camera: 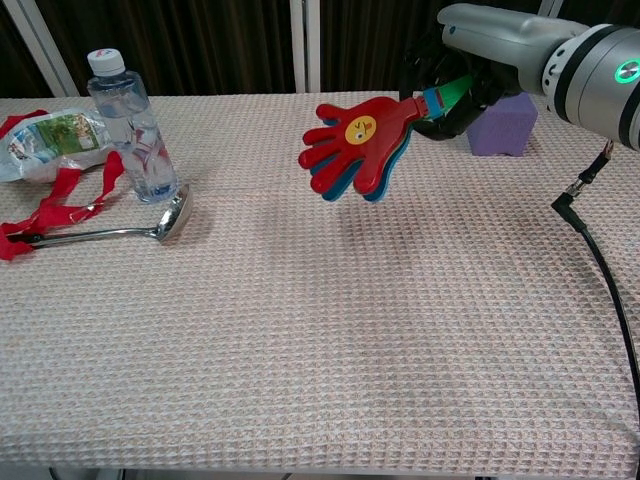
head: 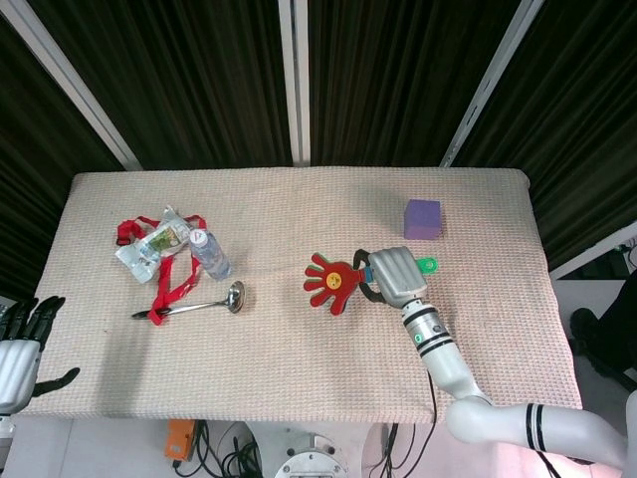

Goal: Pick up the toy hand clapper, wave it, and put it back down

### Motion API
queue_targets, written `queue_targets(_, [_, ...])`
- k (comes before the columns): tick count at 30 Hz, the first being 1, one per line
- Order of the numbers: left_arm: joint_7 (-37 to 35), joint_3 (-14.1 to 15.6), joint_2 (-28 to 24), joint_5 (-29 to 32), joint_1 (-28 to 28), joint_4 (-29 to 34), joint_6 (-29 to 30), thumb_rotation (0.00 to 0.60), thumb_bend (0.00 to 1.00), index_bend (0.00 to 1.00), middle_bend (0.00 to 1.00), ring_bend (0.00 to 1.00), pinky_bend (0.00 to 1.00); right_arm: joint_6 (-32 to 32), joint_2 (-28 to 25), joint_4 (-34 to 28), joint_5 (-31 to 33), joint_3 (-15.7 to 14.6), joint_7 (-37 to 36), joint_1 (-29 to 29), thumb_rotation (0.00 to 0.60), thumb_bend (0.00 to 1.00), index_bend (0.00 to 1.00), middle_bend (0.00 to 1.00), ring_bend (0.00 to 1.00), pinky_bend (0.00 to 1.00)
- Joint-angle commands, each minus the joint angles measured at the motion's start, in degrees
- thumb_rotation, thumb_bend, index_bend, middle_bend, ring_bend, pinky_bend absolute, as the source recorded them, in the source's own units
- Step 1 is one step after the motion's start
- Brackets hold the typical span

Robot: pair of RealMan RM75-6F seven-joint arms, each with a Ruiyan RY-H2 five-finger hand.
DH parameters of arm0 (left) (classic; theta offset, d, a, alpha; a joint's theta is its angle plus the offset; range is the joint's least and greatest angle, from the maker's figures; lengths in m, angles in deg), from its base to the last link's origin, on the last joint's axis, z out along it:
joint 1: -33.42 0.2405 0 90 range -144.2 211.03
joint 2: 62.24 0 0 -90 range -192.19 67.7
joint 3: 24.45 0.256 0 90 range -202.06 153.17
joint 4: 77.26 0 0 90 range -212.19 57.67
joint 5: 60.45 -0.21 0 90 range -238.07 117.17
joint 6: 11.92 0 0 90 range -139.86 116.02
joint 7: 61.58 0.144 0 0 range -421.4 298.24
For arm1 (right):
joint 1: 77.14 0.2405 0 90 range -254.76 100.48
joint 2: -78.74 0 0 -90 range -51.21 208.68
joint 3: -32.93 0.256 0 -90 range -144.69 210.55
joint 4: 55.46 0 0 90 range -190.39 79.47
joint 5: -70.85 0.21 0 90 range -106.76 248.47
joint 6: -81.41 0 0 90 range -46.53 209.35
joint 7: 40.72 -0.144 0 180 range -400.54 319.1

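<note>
Right robot hand [head: 395,273] wrapped around the green handle of the toy hand clapper [head: 333,283], fingers closed on it, palm side down in the head view. Clapper held above the tabletop [camera: 330,340], red palm with yellow smiley face tilted down and to the left, blue and green layers showing behind it in the chest view. Green handle end poking out past the robot hand toward the purple block [head: 422,219]. Left robot hand [head: 22,344] off the tabletop's near-left corner, fingers spread, holding nothing. Farther left on the tabletop: water bottle [camera: 132,127] standing upright, metal ladle [camera: 110,231] lying just beside it, red ribbon [camera: 62,200] across the ladle's handle, crumpled packet [camera: 50,141] behind.
</note>
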Motion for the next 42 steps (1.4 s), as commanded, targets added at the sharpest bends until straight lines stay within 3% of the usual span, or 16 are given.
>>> queue_targets(1, [0.0, 0.0, 0.1, -0.1, -0.1, -0.1, 0.0, 0.600, 0.11, 0.04, 0.06, 0.00, 0.00, 6.9, -1.9, -7.7, -0.6, 10.3, -50.0, -5.7, 0.600, 0.44, 0.94, 0.71, 0.76, 0.99])
queue_targets(2, [0.0, 0.0, 0.2, -0.1, -0.1, -0.1, 0.0, 0.600, 0.11, 0.04, 0.06, 0.00, 0.00, 9.6, -1.9, -7.8, -1.2, 12.6, -59.3, -7.4, 0.600, 0.43, 0.94, 0.71, 0.76, 0.99])
queue_targets(5, [-0.1, 0.0, 0.2, 0.2, 0.0, 0.1, -0.2, 0.600, 0.11, 0.04, 0.06, 0.00, 0.00, 17.0, -3.1, -7.2, -3.3, 16.5, -76.9, -10.8, 0.600, 0.42, 0.94, 0.70, 0.76, 0.99])
queue_targets(8, [-0.8, 0.1, 0.0, 0.7, 0.0, 0.5, -0.7, 0.600, 0.11, 0.04, 0.06, 0.00, 0.00, 24.2, -4.6, -5.4, -6.5, 19.1, -89.7, -13.3, 0.600, 0.37, 0.93, 0.70, 0.76, 0.99])
queue_targets(14, [-0.7, 0.0, -0.1, 0.5, -0.2, 0.6, -0.7, 0.600, 0.11, 0.04, 0.05, 0.00, 0.00, 29.8, -3.5, -0.8, -13.8, 22.0, -104.2, -15.1, 0.600, 0.37, 0.93, 0.69, 0.76, 0.99])
queue_targets(19, [-0.8, -0.1, -0.3, 0.5, -0.2, 0.6, -0.7, 0.600, 0.11, 0.04, 0.05, 0.00, 0.00, 29.5, -2.6, 2.5, -20.2, 20.4, -107.3, -14.7, 0.600, 0.39, 0.92, 0.69, 0.76, 0.99])
queue_targets(23, [-0.9, -0.1, -0.2, 0.6, -0.2, 0.5, -0.7, 0.600, 0.11, 0.04, 0.05, 0.00, 0.00, 22.1, -0.8, 8.3, -31.5, 14.8, -94.5, -12.4, 0.600, 0.39, 0.92, 0.69, 0.76, 0.99])
queue_targets(25, [-0.9, -0.1, -0.2, 0.6, -0.2, 0.5, -0.7, 0.600, 0.11, 0.04, 0.05, 0.00, 0.00, 16.9, 0.9, 13.6, -36.6, 11.6, -79.9, -10.8, 0.600, 0.40, 0.92, 0.69, 0.76, 0.99])
queue_targets(28, [-1.1, -0.1, -0.2, 0.7, -0.2, 0.3, -0.7, 0.600, 0.11, 0.04, 0.05, 0.00, 0.00, 12.0, 3.9, 18.8, -39.3, 8.3, -58.7, -9.1, 0.600, 0.42, 0.92, 0.69, 0.76, 0.99])
queue_targets(32, [-1.1, -0.1, -0.1, 0.7, -0.3, 0.2, -0.9, 0.600, 0.11, 0.04, 0.05, 0.00, 0.00, 12.9, 4.2, 21.2, -37.5, 5.1, -35.2, -7.1, 0.600, 0.42, 0.92, 0.69, 0.76, 0.99])
queue_targets(36, [-1.2, -0.1, -0.1, 0.7, -0.2, 0.1, -0.7, 0.600, 0.11, 0.04, 0.05, 0.00, 0.00, 12.2, 5.1, 21.4, -32.4, 3.8, -17.8, -6.4, 0.600, 0.42, 0.92, 0.69, 0.76, 0.99])
queue_targets(42, [-1.1, 0.0, -0.1, 0.7, -0.1, 0.1, -0.7, 0.600, 0.11, 0.04, 0.05, 0.00, 0.00, 11.0, 5.1, 18.9, -24.2, 2.6, -6.5, -5.3, 0.600, 0.42, 0.93, 0.70, 0.76, 0.99])
